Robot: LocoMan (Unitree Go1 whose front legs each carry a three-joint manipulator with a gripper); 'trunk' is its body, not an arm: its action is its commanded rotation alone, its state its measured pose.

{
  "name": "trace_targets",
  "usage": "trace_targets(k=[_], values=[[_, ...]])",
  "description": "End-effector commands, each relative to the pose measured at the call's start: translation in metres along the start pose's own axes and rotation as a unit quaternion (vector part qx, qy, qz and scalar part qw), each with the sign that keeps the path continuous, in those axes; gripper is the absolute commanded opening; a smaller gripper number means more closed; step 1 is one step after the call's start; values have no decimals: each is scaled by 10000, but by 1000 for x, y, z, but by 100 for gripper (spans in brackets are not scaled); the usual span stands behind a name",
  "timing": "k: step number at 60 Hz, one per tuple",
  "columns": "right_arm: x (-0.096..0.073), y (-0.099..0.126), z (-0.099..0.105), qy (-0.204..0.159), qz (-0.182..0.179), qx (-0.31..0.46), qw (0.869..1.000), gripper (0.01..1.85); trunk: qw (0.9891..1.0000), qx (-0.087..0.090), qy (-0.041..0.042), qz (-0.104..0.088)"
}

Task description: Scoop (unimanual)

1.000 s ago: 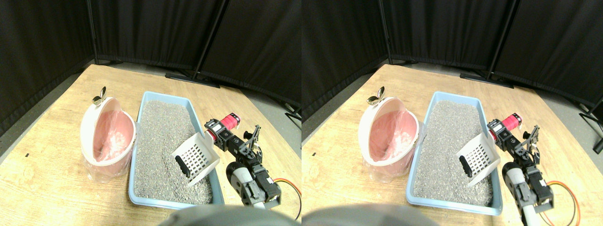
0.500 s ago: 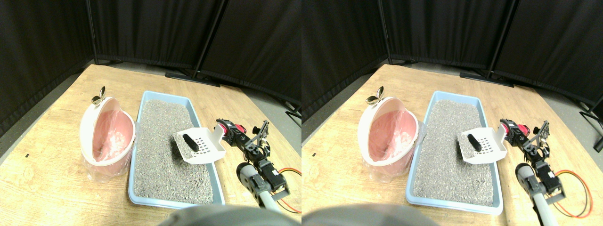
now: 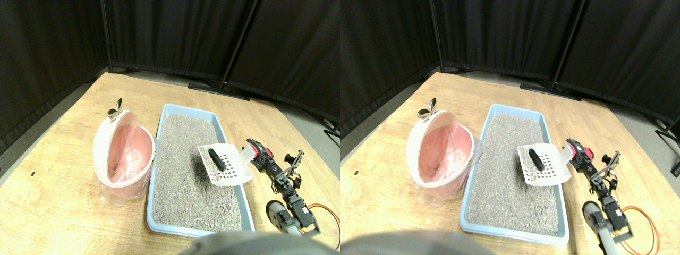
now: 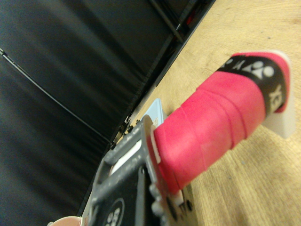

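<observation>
- While the right gripper (image 3: 254,154) keeps its jaws clenched on the red-wrapped handle (image 4: 211,127), the white scoop (image 3: 226,164) sits level above the grey litter (image 3: 183,159).
- A dark lump (image 3: 216,159) lies in the scoop.
- The blue tray (image 3: 159,119) touches the pink bin (image 3: 122,154) on the desk (image 3: 58,175).

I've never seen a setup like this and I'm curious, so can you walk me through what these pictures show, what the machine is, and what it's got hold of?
The wide picture is two nearly identical views side by side, from a camera on a four-legged robot looking forward and down. The thin arm reaching in from the lower right is the robot's own, ending in a pincer.

On the wooden desk sits a blue tray filled with grey litter. Beside it stands a tilted bin lined with pink plastic.

The arm carries a white slotted scoop above the litter, with a dark lump lying in it.

The other picture comes from a camera on that arm, turned on its side. It shows the scoop's pink wrapped handle close up; the pincer is closed on it.
</observation>
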Motion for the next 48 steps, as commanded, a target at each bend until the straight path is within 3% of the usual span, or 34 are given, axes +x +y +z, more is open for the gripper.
trace_targets(k=[1, 19, 29, 48], values=[[3, 11, 10, -413, 315, 208, 9984, 5, 9999, -99, 48, 109], [7, 28, 16, -309, 235, 283, 9988, 5, 9997, -168, 15, 162], [14, 42, 24, -309, 489, 872, 9945, 5, 9996, -205, -6, 205], [20, 61, 26, -235, 420, 1655, 9850, 5, 9993, -271, -21, 267]])
